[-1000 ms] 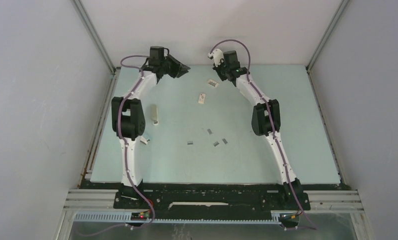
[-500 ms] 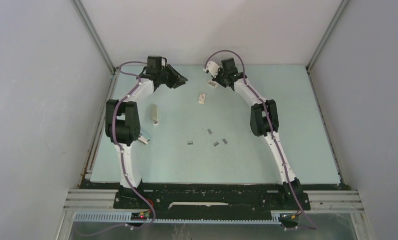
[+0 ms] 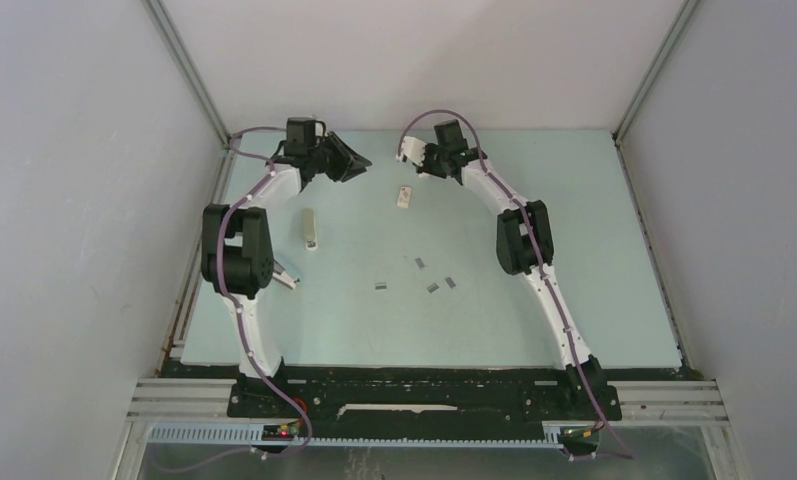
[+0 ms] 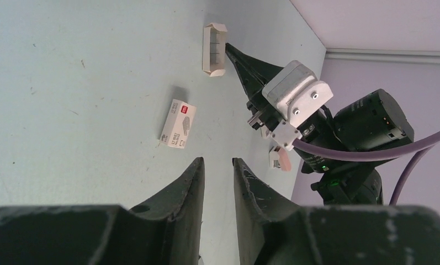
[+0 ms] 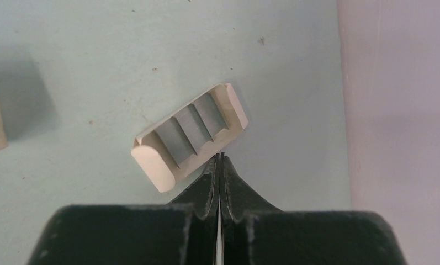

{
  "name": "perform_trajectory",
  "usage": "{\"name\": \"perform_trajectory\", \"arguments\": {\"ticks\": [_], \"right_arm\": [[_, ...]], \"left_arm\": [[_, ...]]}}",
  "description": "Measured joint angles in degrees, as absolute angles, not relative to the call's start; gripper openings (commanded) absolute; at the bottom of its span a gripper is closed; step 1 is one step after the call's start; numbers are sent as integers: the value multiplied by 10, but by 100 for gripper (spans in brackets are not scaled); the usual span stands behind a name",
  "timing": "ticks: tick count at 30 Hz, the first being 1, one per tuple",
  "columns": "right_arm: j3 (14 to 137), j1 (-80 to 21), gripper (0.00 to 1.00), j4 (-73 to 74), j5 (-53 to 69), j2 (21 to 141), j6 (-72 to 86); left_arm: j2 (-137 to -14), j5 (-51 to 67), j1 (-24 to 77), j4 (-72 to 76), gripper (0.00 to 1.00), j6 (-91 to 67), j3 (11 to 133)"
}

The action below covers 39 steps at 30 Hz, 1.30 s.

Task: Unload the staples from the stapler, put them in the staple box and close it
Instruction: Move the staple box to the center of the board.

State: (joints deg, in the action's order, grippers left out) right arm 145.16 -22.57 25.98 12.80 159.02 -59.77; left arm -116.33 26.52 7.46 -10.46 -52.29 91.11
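Right tool (image 5: 219, 160) is closed, its two dark fingers pressed flat together with nothing visible between them. The tips touch the long side wall of a small cream tray (image 5: 190, 135) with grey ridges inside. That tray lies close to the far edge of the pale green table (image 3: 574, 250), about midway along it. Left tool (image 4: 217, 163) hangs nearby, closer to the far left corner. Its fingers are parted by a narrow gap and hold nothing. A small white box with a red mark (image 4: 177, 125) lies flat just beside the tray.

The staples (image 3: 420, 263) are four tiny grey strips lying loose around the middle of the table, well apart from both tools. The leftmost has its long axis running left to right. The one farthest back runs roughly from near edge to far edge, slightly slanted. The two on the right lie slanted, too small to read more exactly.

The stapler (image 3: 311, 228), a cream bar, lies on the left half of the table. Its long axis runs from near edge to far edge, with a greyish end toward the near edge.
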Motion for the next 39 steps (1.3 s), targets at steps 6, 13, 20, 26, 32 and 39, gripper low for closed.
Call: {"name": "perform_trajectory", "arguments": {"ticks": [6,13,20,26,32,39], "right_arm": [[1441,-225,0,255,173,1588,-634],[1437,-232,1,255,217,1587,-674],[1429,-240,3,253,245,1582,-667],[1420,-230,2,228,245,1581,-633],[1409,-213,2,197,227,1581,-612],[1409,-202,3,178,207,1581,-614]], "left_arm": [[-1157,273,69,-96,32,-517,897],[-1152,279,68,-83,33,-514,888],[-1150,287,68,-80,33,-507,879],[-1142,289,67,-73,34,-505,871],[-1142,290,66,-67,34,-504,869],[-1142,290,65,-63,34,-505,866]]}}
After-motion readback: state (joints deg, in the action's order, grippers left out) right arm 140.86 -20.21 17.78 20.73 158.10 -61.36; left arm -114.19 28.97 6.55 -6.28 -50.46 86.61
